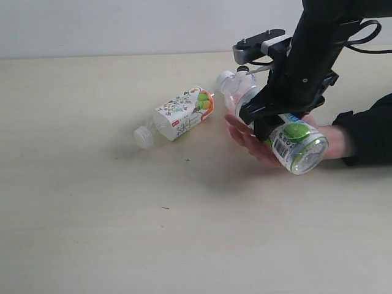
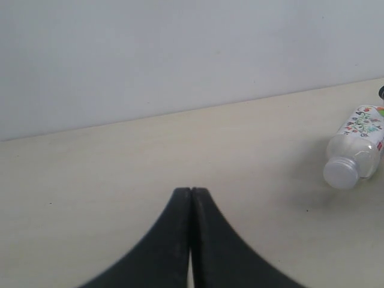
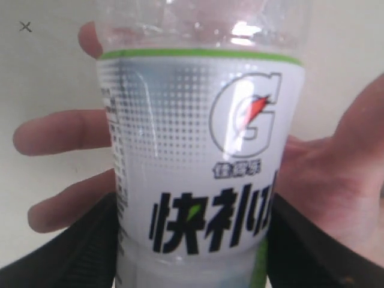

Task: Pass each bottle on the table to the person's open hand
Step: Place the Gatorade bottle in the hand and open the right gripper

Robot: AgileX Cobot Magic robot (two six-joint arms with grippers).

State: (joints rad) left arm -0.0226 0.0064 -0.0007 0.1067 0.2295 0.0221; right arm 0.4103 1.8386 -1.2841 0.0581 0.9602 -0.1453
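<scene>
One green-labelled Gatorade bottle (image 3: 198, 120) is pinched between the jaws of the right gripper (image 1: 264, 117), just over the person's open hand (image 1: 248, 142); they should spread only once the palm bears it. The left gripper (image 2: 191, 195) has its jaws pressed together

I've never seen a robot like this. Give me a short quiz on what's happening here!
1. True or false: the left pincer is shut and empty.
2. The right pincer holds the green-labelled bottle over: A) a person's open hand, B) a tray, C) a sink.
3. How many bottles lie on the table?

Key: 1 true. 2 A. 3 One: the flowery bottle, on its side.
</scene>
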